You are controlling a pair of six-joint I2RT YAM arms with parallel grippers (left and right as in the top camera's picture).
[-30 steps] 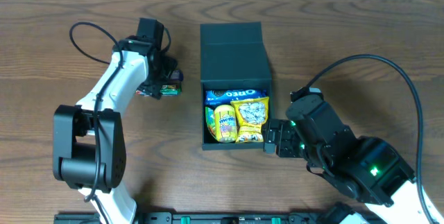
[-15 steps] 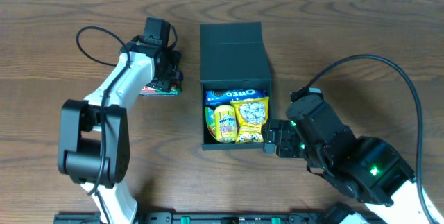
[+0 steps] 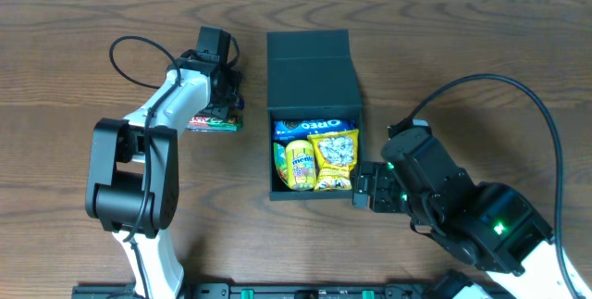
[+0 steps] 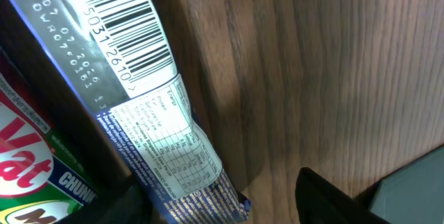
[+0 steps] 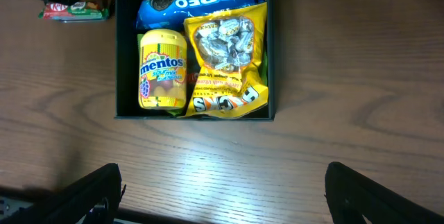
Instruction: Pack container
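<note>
The container is a dark box in the middle of the table with its flap lid folded back. It holds an Oreo packet, a yellow Mentos tub and a yellow sweet bag. My left gripper is open over two snack bars left of the box. In the left wrist view the end of a blue bar with a barcode lies between the fingers, beside a green KitKat Chunky. My right gripper is open and empty at the box's front right corner.
The right wrist view shows the box's front wall ahead of the open fingers, with bare wood between. The KitKat shows at its top left. The right arm's cable loops over the table on the right.
The left arm has swung its wrist a little to the right, settling over the snack bars. The right arm and the box contents have not moved.
</note>
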